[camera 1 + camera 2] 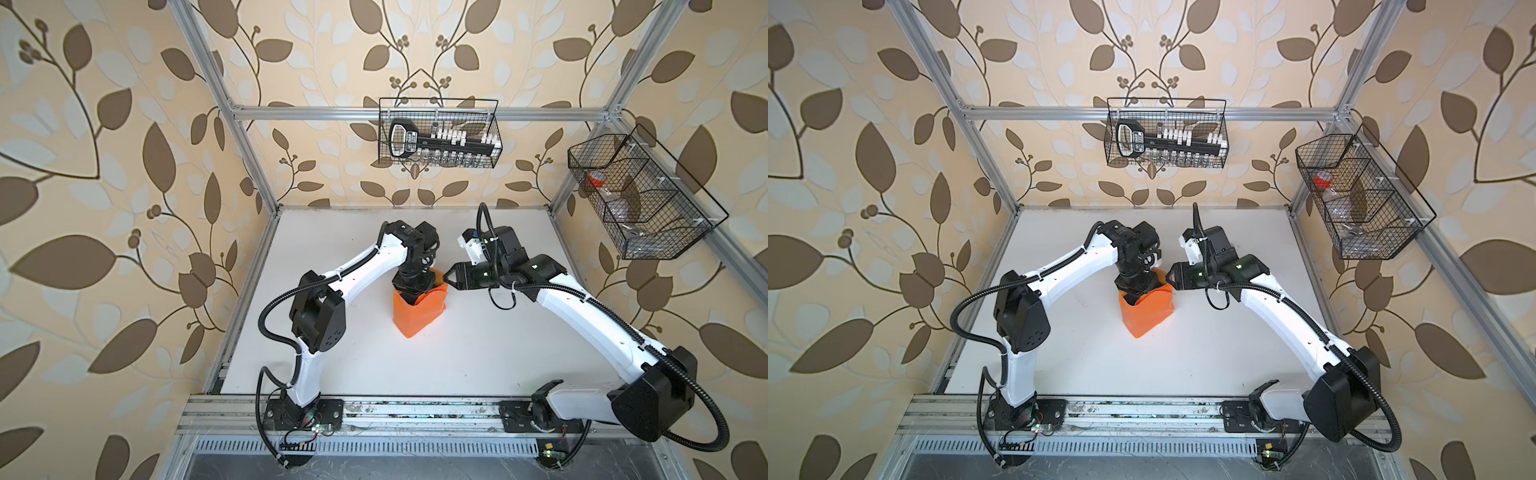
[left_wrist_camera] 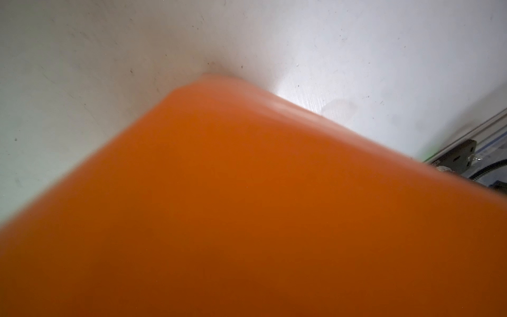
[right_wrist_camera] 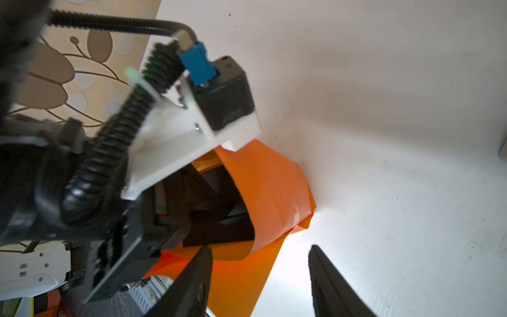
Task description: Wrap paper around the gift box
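Glossy orange wrapping paper [image 1: 419, 311] stands bunched up on the white bench [image 1: 478, 361], the black cardboard gift box presumably hidden inside. My left jaws, closed, reach into its top. My right jaws, open, sit just right of it.

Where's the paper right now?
In both top views the paper stands folded up in the middle of the table, left gripper dipped into its top, open right gripper just right of it.

The paper [image 1: 415, 318] looks thin and glossy, the table [image 1: 478, 353] matt white.
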Controlling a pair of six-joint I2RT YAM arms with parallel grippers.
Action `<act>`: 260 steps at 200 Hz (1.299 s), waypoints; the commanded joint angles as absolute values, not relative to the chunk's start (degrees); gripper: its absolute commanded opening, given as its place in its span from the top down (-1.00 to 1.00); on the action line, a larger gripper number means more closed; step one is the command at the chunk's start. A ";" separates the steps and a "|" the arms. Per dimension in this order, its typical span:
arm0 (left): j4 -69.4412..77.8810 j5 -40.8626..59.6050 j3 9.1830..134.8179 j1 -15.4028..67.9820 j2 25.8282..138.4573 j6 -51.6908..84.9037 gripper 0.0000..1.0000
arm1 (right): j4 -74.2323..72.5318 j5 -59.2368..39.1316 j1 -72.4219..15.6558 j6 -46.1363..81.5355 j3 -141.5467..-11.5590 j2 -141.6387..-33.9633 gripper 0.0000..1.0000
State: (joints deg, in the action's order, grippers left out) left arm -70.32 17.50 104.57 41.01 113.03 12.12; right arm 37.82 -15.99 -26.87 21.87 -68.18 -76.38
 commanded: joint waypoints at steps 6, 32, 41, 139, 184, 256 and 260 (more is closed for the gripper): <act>-70.62 17.57 97.90 41.42 113.38 13.20 0.90 | 35.97 -18.05 -26.66 21.60 -67.94 -77.23 -0.10; -70.03 18.10 99.32 41.44 112.19 13.93 0.90 | 35.59 -18.94 -26.15 21.68 -68.02 -76.99 -0.12; -70.18 18.24 101.00 41.43 112.06 14.12 0.89 | 35.33 -19.39 -25.86 21.87 -68.19 -77.08 -0.13; -77.74 3.65 127.46 41.40 103.23 20.24 0.09 | 29.60 -27.02 -17.33 24.51 -64.54 -77.02 -0.31; -56.48 -6.45 79.88 40.15 70.11 36.76 0.16 | 20.27 -28.98 -14.78 27.24 -59.35 -85.19 -0.07; -28.82 8.35 47.70 35.51 70.61 48.60 0.38 | 7.99 -27.63 -18.39 31.49 -49.37 -91.23 0.04; -28.17 8.53 48.07 35.33 71.98 48.60 0.39 | 7.56 -27.59 -18.93 31.77 -48.90 -91.23 0.04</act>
State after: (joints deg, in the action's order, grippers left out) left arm -40.95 4.08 46.46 35.90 66.89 45.06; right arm 13.69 -27.44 -16.36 29.50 -51.59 -91.81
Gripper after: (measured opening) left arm 0.314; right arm 0.482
